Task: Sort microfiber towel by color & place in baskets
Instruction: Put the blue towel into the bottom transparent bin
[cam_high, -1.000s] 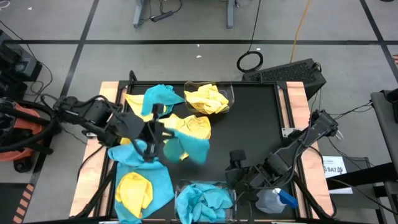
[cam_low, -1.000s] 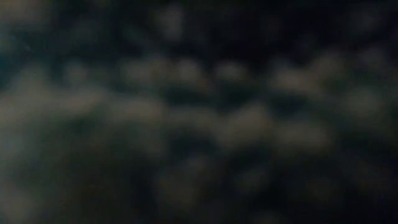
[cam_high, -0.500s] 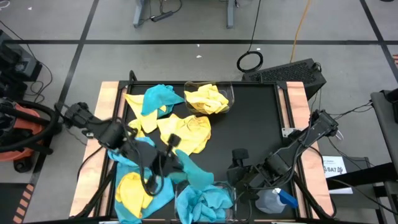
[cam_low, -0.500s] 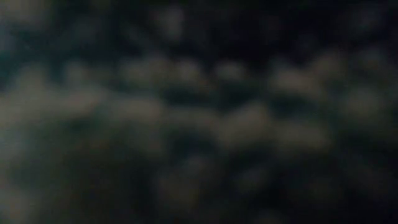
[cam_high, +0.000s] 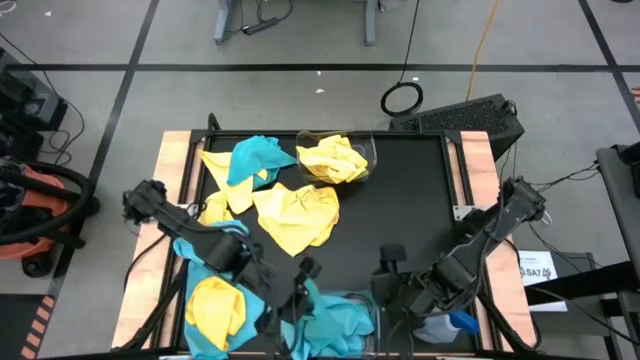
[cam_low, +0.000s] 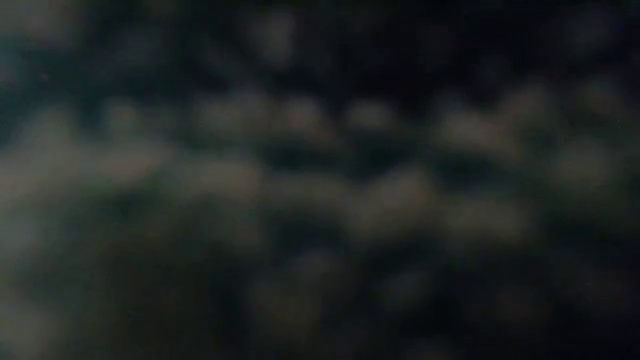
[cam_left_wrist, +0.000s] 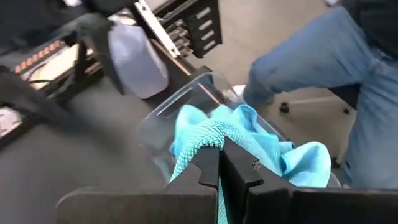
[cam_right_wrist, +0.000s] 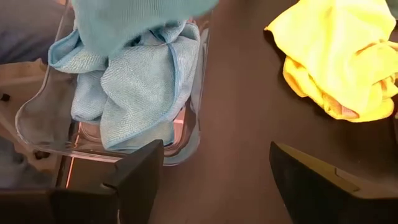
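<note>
My left gripper (cam_high: 300, 283) is shut on a turquoise microfiber towel (cam_left_wrist: 211, 127) above the near clear basket (cam_high: 372, 306), which holds more blue towels (cam_right_wrist: 134, 87). To the right of that basket my right gripper (cam_high: 386, 272) stands open over bare black table, touching nothing. The far basket (cam_high: 368, 152) holds yellow towels (cam_high: 333, 158). Loose towels lie on the table: a yellow one (cam_high: 297, 215) in the middle, blue (cam_high: 255, 158) and yellow (cam_high: 215, 162) at the far left, and blue (cam_high: 205, 262) and yellow (cam_high: 215, 305) at the near left. The low view shows only dark blur. My left gripper pinches a bunched fold of the turquoise towel (cam_left_wrist: 200, 140) between its two fingers. The fingers slant down toward the table's near edge. The towel hangs ahead of them over the near basket; whether its free part rests on the blue towels inside, I cannot tell.
A clear spray bottle with a blue trigger (cam_high: 442, 322) stands at the near right, close to my right arm. A person's leg in jeans (cam_left_wrist: 323, 56) shows beyond the near edge. Bare black table (cam_high: 400, 200) lies in the right half.
My left gripper has carried the turquoise towel from the towel pile at the middle left toward the near edge and the right, sinking as it went, and now has it over the near basket. The towel hung from the shut fingers throughout.
</note>
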